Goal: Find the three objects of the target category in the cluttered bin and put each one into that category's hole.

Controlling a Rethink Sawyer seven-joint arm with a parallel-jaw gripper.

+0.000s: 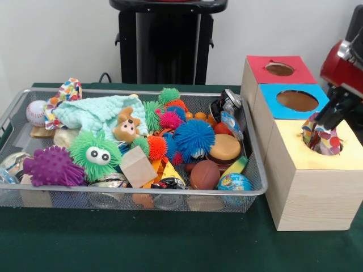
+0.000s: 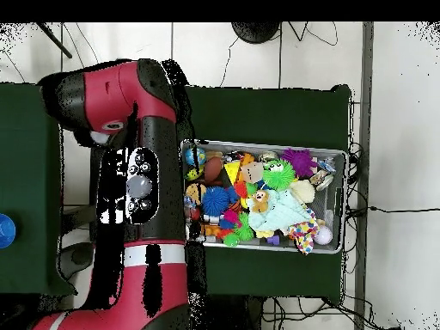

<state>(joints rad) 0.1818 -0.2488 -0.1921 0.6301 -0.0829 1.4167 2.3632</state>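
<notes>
Starting at the left of the front view, a wire mesh bin [image 1: 256,170] sits on the green table [image 1: 170,243], packed with toys. A baseball [image 1: 35,112] lies in its far left corner, and a purple spiky ball [image 1: 53,166] rests near the front left, touching a green fuzzy ball with big eyes [image 1: 95,153]. A mint cloth [image 1: 96,113] spreads across the far side, with a second patterned cloth [image 1: 67,92] poking up at its left end and a small brown plush bear [image 1: 126,127] at its right. A wooden block [image 1: 138,166] leans just right of the green ball. Further right come a blue spiky ball [image 1: 194,139], a brown disc [image 1: 225,149], a small brown football [image 1: 204,174] and a globe ball [image 1: 234,182] at the near right corner.

Right of the bin stand three wooden boxes in a row running near to far: a red-topped box [image 1: 279,69] farthest, a blue-topped box [image 1: 295,101] in the middle, a yellow-topped box [image 1: 306,158] nearest, each with a round hole.

My gripper [image 1: 329,122] hangs over the yellow box, pinched on a colourful dotted cloth [image 1: 319,137]. The cloth droops with its long axis upright, its lower end down inside the yellow hole, its top bunched in my fingers [image 1: 326,119].

From overhead my arm [image 2: 142,198] covers the boxes entirely.
</notes>
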